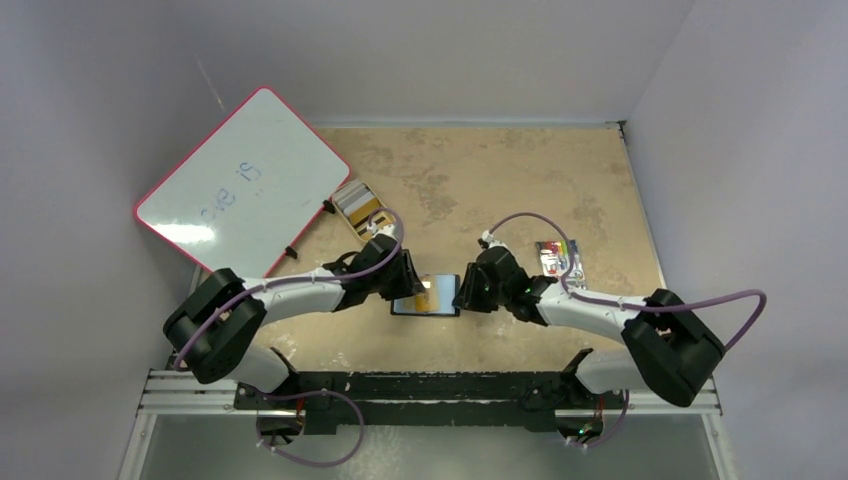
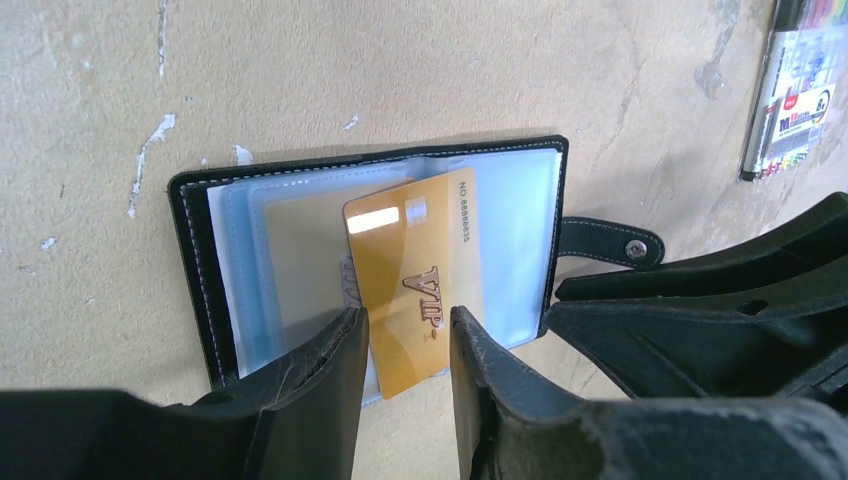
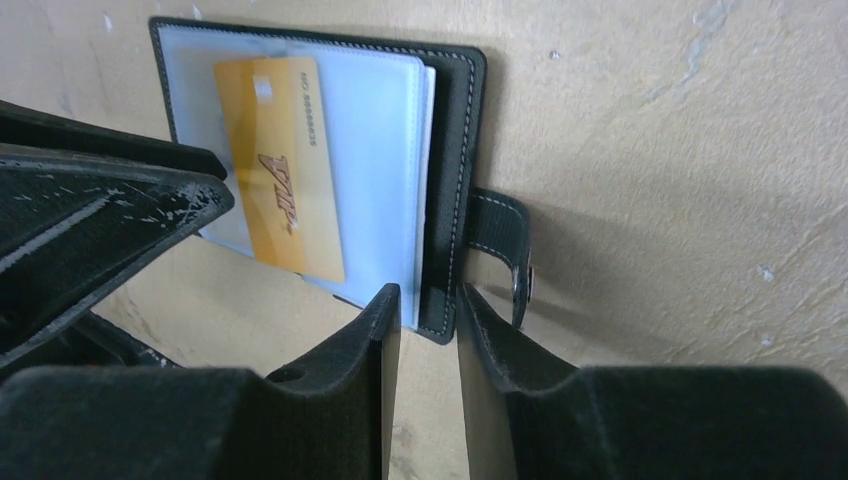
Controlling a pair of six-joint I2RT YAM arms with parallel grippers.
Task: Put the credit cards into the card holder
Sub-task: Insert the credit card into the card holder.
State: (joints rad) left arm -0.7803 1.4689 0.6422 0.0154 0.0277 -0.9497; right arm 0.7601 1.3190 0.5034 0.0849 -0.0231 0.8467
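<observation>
The black card holder (image 1: pixel 440 309) lies open on the table between both arms, its clear blue sleeves (image 2: pixel 520 240) facing up and its snap tab (image 2: pixel 605 240) sticking out at the side. A gold credit card marked VIP (image 2: pixel 415 270) lies slanted on the sleeves, one end poking past the holder's edge. A second, paler card (image 2: pixel 300 260) sits inside a sleeve. My left gripper (image 2: pixel 405 325) is open, a finger on each side of the VIP card's free end. My right gripper (image 3: pixel 430 292) is part open at the holder's cover edge (image 3: pixel 455 180) beside the tab (image 3: pixel 500 240).
A pink-framed whiteboard (image 1: pixel 240 180) leans at the back left, with a small open tin (image 1: pixel 358 203) beside it. A pack of coloured markers (image 1: pixel 560 258) lies right of the right gripper, also seen as the marker pack (image 2: pixel 790 90). White walls close in on three sides.
</observation>
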